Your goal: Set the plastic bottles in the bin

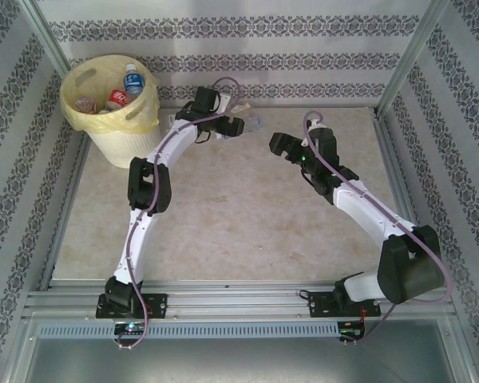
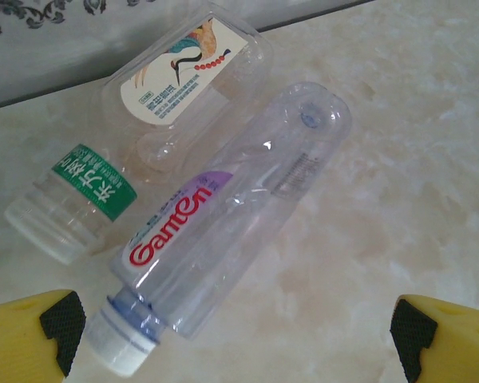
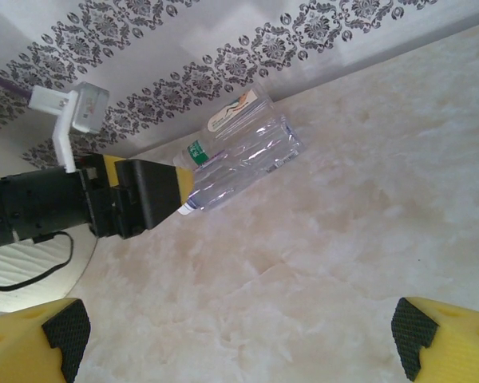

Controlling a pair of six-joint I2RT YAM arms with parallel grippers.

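Two clear plastic bottles lie together at the back of the table. The left wrist view has a Ganten-labelled bottle [image 2: 223, 215] with a white cap and one with a green label at its neck and a cream label on its body. My left gripper [image 2: 235, 339] is open just short of them, the Ganten cap close to its left finger [image 2: 56, 327]. From above, this gripper [image 1: 238, 124] sits beside the cluster [image 1: 253, 121]. My right gripper [image 1: 283, 146] is open over bare table to the right, empty [image 3: 239, 339]. The cream-white bin [image 1: 136, 128] at the far left holds bottles [image 1: 132, 80].
Patterned walls close in the back and both sides of the marble-look table [image 1: 247, 215]. The bin stands in the back left corner beside the left arm's elbow [image 1: 148, 187]. The left gripper's black and yellow body [image 3: 144, 195] appears in the right wrist view, partly covering the bottles [image 3: 247, 155].
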